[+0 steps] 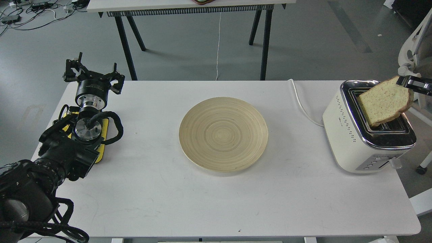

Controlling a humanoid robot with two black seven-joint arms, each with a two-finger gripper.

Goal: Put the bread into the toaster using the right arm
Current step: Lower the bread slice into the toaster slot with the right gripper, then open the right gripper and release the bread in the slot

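The bread (384, 104) is a tan slice held tilted over the cream-white toaster (366, 130) at the table's right end. Its lower corner dips into a slot of the chrome top. My right gripper (406, 82) enters from the right edge and is shut on the slice's upper right crust; most of that arm is out of view. My left gripper (92, 77) stands open and empty at the table's far left corner, far from the toaster.
A round bamboo plate (223, 134) lies bare at the table's middle. The toaster's white cord (302, 104) runs over the back right of the white table (202, 202). A second table stands behind; a white chair (413, 50) is at the right.
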